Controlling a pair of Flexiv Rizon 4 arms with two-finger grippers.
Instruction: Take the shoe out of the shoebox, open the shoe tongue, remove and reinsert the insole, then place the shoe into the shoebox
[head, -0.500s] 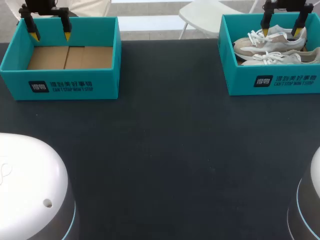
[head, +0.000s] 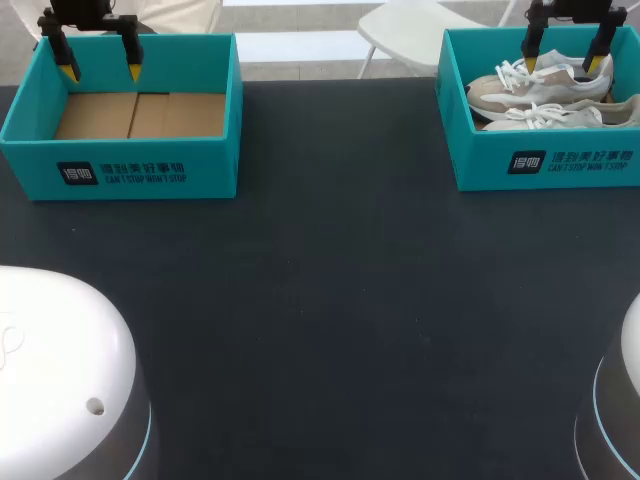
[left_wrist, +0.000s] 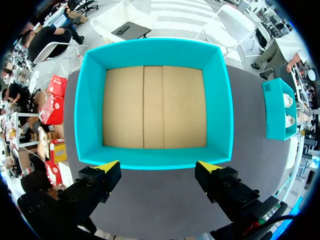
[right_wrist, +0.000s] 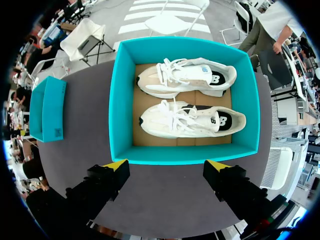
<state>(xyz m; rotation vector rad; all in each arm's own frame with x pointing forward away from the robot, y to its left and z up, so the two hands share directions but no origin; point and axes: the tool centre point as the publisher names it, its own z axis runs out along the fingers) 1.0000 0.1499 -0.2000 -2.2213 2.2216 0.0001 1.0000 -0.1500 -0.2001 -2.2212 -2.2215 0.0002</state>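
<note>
We judge the task not yet begun, every step remaining: the pair of sneakers (head: 545, 88) lies in the teal shoebox (head: 545, 165) at the frame's upper right, our right pincer (head: 561, 63) spread above it, our left pincer (head: 100, 72) spread above the second teal box (head: 120, 170) at upper left.

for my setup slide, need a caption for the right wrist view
Right arm's open jaws poised above a teal shoebox holding a pair of white sneakers lying side by side.
</note>
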